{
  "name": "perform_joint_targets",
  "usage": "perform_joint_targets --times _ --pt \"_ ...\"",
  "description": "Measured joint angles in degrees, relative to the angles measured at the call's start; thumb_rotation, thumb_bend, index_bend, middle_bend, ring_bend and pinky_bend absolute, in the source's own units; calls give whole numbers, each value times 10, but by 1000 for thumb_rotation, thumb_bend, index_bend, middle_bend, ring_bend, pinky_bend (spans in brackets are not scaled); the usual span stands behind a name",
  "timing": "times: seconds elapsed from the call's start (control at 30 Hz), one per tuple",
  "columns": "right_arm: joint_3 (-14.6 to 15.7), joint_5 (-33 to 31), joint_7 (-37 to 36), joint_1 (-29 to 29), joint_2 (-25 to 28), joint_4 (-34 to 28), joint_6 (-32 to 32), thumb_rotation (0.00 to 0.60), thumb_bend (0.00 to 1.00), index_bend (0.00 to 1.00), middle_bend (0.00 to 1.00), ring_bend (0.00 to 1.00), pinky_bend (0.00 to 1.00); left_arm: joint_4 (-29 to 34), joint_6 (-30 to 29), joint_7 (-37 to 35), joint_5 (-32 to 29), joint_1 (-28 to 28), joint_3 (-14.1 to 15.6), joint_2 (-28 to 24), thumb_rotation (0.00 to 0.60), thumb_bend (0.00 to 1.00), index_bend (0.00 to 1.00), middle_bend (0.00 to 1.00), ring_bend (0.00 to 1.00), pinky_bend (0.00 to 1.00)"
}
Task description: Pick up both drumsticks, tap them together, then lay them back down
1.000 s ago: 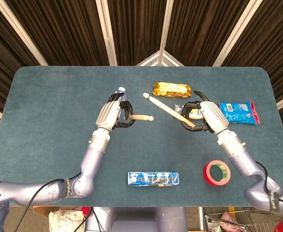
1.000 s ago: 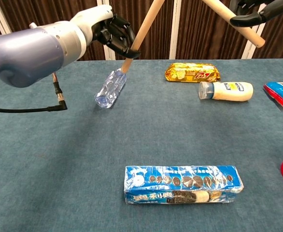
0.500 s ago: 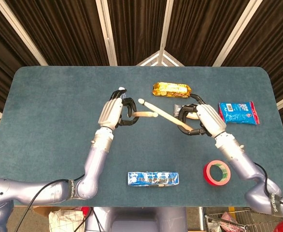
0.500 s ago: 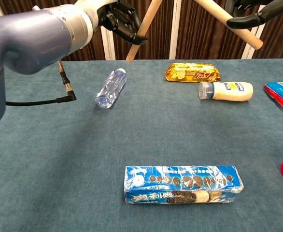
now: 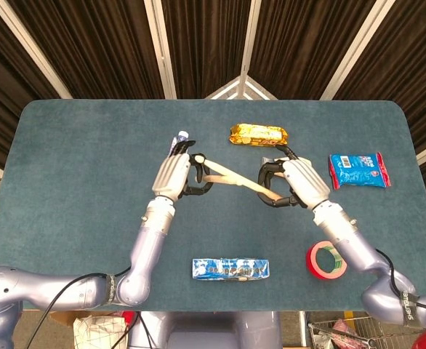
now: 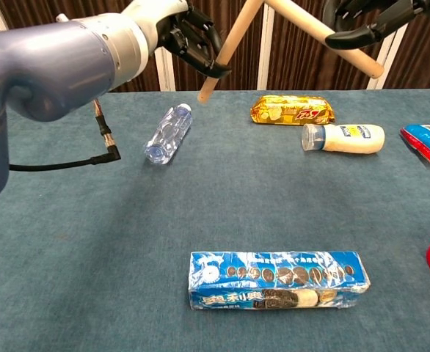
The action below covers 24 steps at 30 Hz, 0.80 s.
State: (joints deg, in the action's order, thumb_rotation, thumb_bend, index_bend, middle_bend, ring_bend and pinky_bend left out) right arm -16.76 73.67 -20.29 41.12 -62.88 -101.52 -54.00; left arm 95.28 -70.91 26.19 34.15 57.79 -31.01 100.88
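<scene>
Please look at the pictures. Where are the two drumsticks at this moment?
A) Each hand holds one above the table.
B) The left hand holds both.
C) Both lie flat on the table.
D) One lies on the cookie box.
A: the left hand grips one drumstick and the right hand grips the other drumstick, both raised above the table.

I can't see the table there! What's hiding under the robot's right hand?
In the head view, the right hand covers it. The chest view shows a white squeeze bottle lying on the blue table there.
</scene>
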Motion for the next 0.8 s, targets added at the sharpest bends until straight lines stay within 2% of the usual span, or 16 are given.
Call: perform_joint_targets --times 0.3,0.8 --pt "-6 -64 84 14 -6 -31 8 600 456 812 661 458 14 -3 -12 0 3 7 2 11 600 403 682 694 117 0" --pt "-11 -77 74 6 3 -25 6 600 456 812 661 458 14 11 -18 8 14 -10 22 -14 600 403 685 694 117 0"
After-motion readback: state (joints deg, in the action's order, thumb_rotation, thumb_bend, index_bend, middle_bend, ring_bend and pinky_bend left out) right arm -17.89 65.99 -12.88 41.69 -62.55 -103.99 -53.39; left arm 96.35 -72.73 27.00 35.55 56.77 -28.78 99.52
